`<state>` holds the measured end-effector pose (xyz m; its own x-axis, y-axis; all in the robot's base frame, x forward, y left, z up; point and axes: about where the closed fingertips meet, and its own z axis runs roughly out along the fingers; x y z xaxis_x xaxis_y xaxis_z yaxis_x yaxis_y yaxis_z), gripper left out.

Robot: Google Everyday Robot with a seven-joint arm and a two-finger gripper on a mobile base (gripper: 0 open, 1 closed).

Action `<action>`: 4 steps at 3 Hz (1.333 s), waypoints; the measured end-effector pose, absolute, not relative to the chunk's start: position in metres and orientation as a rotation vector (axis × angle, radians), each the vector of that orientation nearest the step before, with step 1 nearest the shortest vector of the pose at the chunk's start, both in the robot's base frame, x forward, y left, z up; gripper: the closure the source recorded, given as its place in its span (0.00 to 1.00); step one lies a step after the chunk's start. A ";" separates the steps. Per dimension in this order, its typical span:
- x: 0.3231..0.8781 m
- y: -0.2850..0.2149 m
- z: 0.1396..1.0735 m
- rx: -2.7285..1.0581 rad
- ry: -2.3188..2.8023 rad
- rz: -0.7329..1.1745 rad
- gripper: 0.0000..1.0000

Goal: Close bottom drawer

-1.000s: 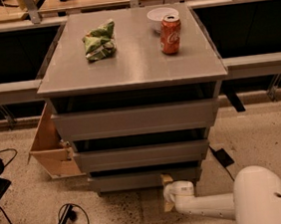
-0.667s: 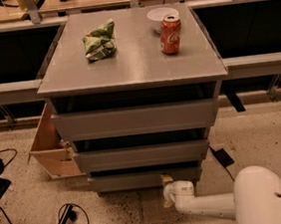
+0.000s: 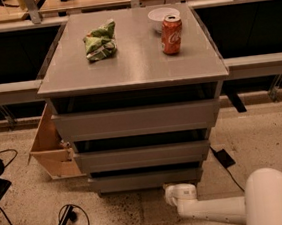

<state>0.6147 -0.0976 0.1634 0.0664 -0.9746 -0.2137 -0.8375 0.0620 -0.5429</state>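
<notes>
The grey cabinet (image 3: 131,65) has three flat grey drawer fronts. The bottom drawer (image 3: 145,179) is the narrowest and lowest, just above the floor. A thin dark gap shows above its front, so it stands out a little. My gripper (image 3: 172,190) is low at the floor, right at the lower right part of that drawer front. The white arm (image 3: 216,211) reaches to it from the bottom right. The gripper's tip is partly hidden against the drawer.
A green crumpled bag (image 3: 100,40), a red soda can (image 3: 171,35) and a white bowl (image 3: 161,15) sit on the cabinet top. A light wooden box (image 3: 51,146) stands at the cabinet's left. Black cables (image 3: 66,218) and a black block (image 3: 222,158) lie on the floor.
</notes>
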 end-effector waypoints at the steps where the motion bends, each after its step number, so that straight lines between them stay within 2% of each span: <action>1: 0.595 -0.142 0.234 -1.735 1.847 -0.479 0.85; 2: 0.559 -0.194 0.303 -1.630 1.928 -0.644 1.00; 3: 0.523 -0.208 0.301 -1.657 1.972 -0.686 1.00; 4: 0.524 -0.207 0.301 -1.656 1.972 -0.685 1.00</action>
